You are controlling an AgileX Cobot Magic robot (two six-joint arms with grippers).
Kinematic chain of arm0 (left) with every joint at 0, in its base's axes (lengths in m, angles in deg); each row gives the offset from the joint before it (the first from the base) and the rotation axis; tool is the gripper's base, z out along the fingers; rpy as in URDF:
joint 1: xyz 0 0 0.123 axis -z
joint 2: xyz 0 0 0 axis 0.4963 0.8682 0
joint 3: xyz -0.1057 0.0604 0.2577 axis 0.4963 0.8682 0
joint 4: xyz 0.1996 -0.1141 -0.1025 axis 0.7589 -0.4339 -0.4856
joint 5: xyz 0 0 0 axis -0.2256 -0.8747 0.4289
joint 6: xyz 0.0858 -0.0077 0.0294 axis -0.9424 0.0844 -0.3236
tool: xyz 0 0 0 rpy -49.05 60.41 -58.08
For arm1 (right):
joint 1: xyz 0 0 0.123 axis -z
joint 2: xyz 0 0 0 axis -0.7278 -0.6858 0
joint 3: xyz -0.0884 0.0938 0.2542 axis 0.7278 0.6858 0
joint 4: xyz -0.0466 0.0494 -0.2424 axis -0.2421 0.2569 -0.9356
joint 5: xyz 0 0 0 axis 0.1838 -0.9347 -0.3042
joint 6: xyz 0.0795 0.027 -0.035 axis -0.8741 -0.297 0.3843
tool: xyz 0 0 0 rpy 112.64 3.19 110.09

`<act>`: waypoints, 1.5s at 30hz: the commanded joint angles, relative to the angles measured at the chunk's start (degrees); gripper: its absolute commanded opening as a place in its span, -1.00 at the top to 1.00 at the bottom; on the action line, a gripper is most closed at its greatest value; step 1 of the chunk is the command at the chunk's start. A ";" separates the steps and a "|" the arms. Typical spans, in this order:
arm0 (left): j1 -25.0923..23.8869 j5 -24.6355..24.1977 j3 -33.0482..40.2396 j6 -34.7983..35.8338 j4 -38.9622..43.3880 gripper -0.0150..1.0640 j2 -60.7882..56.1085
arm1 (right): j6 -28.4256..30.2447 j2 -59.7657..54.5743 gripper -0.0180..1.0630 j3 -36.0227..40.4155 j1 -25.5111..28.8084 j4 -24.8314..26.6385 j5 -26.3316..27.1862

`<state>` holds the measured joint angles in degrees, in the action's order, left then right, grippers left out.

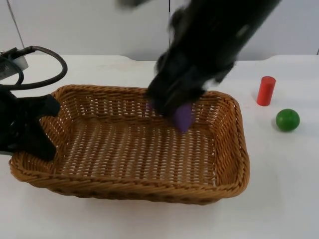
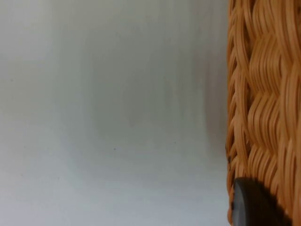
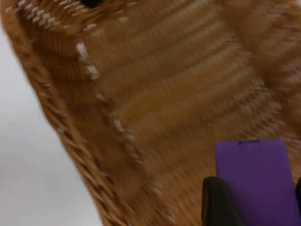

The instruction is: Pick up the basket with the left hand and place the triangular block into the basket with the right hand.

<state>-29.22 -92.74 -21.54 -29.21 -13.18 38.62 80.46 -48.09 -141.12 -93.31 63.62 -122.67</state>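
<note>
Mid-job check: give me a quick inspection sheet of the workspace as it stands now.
Surface: white table.
Job's things: wicker basket in the middle of the table; purple block over its far side.
Clutter: red cylinder and green ball, standing apart to the basket's right.
Grippers: left gripper clamps the basket's left rim; right gripper holds the purple block above the basket's floor.
Cables: black cable looping by the left arm.
Surroundings: grey partition wall behind the table.

Overhead plus close wrist views — shared basket (image 1: 227,149) (wicker)

One basket (image 1: 129,189), one purple block (image 1: 183,116), one red cylinder (image 1: 265,91), one green ball (image 1: 287,120)
</note>
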 commanded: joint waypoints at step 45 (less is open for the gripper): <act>3.84 11.28 -12.92 -3.02 -10.29 0.97 19.87 | -3.64 46.62 -0.69 9.20 -2.04 -4.11 4.99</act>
<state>-25.82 -81.56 -33.32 -31.61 -21.35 57.70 77.16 -2.72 -132.91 -95.26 60.04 -117.59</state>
